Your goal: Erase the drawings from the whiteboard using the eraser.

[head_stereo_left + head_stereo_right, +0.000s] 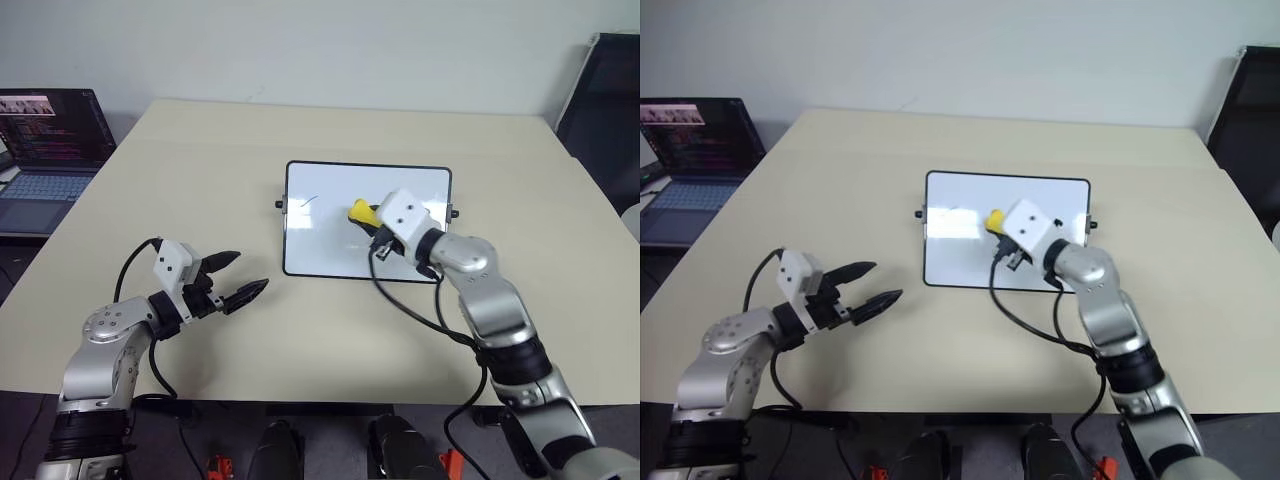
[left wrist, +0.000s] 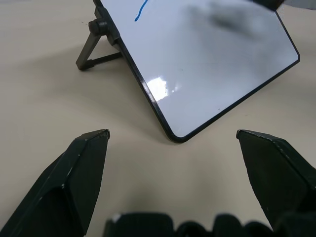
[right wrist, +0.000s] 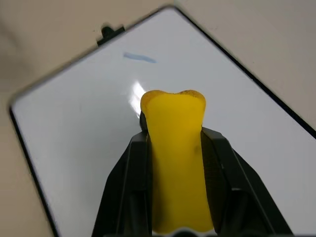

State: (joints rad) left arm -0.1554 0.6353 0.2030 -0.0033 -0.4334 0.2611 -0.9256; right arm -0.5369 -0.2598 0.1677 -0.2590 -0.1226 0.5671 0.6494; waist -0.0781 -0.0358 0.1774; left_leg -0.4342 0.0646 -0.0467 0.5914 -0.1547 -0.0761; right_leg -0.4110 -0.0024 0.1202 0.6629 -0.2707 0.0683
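Yellow eraser [image 3: 175, 163] pinched in right hand [image 1: 372, 222] over whiteboard [image 1: 330, 245]; left hand [image 1: 240, 279] wide.

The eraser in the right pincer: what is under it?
Under the eraser lies the whiteboard, white, with one blue stroke ahead. The patch directly beneath is covered.

Left arm lower left of frame, elbow bent, left pincer [image 1: 233, 278] pointing right, fingers spread wide, nothing between them. Right arm rising from lower right toward frame centre, right pincer [image 3: 174, 148] clamped tight on yellow eraser [image 3: 176, 163].
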